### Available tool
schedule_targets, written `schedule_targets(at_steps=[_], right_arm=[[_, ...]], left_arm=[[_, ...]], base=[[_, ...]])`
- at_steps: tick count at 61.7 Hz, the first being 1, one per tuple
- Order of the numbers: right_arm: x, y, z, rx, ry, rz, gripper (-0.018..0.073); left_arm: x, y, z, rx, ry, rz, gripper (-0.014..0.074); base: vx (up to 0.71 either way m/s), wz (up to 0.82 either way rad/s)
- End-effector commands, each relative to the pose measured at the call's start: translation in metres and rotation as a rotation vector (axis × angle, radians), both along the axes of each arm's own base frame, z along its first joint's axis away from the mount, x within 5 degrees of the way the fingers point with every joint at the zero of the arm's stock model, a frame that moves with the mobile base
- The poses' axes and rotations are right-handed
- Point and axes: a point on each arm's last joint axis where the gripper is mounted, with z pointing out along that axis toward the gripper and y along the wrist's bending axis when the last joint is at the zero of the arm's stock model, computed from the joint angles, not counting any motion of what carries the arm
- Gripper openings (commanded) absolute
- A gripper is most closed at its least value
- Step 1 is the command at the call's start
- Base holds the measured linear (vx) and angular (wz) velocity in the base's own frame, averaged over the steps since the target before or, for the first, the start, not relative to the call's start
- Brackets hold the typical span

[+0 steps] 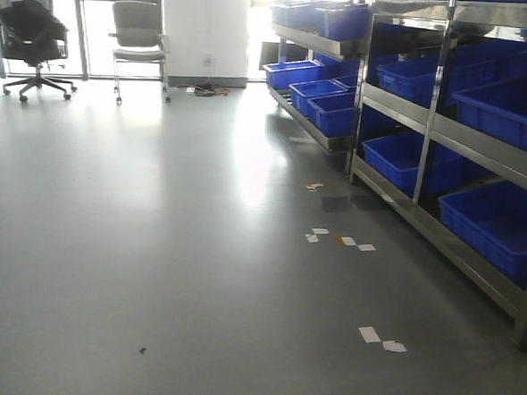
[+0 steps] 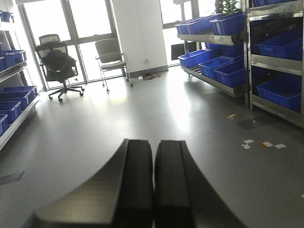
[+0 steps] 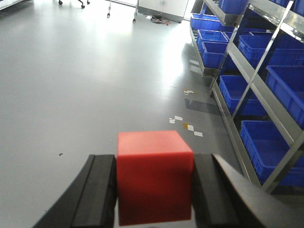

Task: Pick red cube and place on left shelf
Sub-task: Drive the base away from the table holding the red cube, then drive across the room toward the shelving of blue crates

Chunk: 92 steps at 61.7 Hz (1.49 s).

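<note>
My right gripper (image 3: 153, 162) is shut on the red cube (image 3: 154, 185), which sits squarely between both black fingers, held above the grey floor. My left gripper (image 2: 153, 142) is shut and empty, its two fingers pressed together over the floor. A steel rack with blue crates (image 2: 14, 71) shows at the far left edge of the left wrist view; only its end is visible. Neither gripper appears in the front view.
Tall steel racks with blue crates line the right side (image 1: 447, 128), also seen in the right wrist view (image 3: 266, 85). Two office chairs (image 1: 32, 27) (image 1: 139, 33) stand by the far windows. Paper scraps (image 1: 341, 241) and cables (image 1: 210, 90) lie on the floor.
</note>
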Motion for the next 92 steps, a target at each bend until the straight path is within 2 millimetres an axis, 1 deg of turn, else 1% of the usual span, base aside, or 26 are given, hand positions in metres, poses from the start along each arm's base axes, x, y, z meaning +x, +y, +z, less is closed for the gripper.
schedule_targets(at_steps=[1,29,47,92], right_arm=[[-0.0003,-0.0008,0.0171,0.023,-0.109,-0.008,0.0067],[-0.0003,-0.0008,0.0171,0.023,-0.109,-0.008,0.0067],[-0.0003,-0.0008,0.0171,0.023,-0.109,-0.008,0.0067],[-0.0003,-0.0008,0.0171,0.023,-0.109,-0.008,0.0067]], left_arm=[[0.0003,-0.0003,0.0008,-0.005,-0.069,-0.006,0.0106],[0.0003,-0.0003,0.0008,-0.005,-0.069,-0.006,0.0106],[0.0003,-0.0003,0.0008,-0.005,-0.069,-0.006,0.0106],[0.0003,-0.0003,0.0008,-0.005,-0.069,-0.006,0.0106]], base=[[0.00,0.00],[0.07,0.25],[0.19,0.19],[0.36,0.03]])
